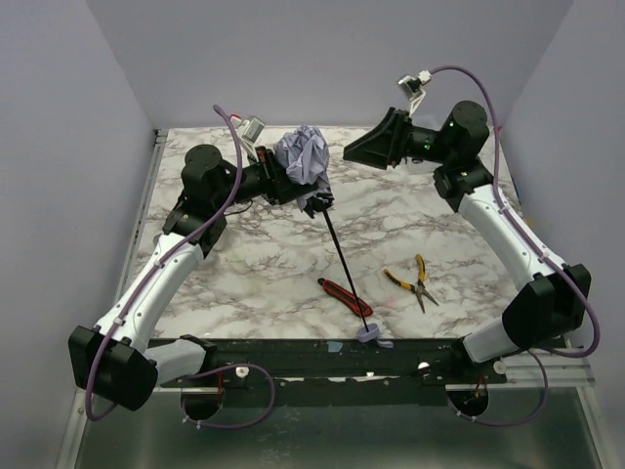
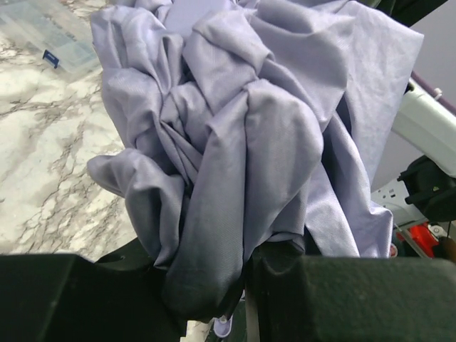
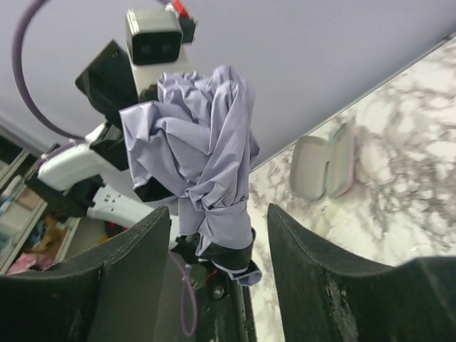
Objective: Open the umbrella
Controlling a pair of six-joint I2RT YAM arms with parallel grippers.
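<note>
The umbrella (image 1: 303, 156) slants from far centre to the near edge, a cutter (image 1: 344, 294) seemingly crossing beneath it, pliers (image 1: 415, 281) to its right.

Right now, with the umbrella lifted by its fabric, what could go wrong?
The left pincer grips the umbrella by bunched fabric, which may slip or tear. The handle sits loose at the near table edge and could slide off. The shaft passes close to the red cutter and might sweep it.
</note>
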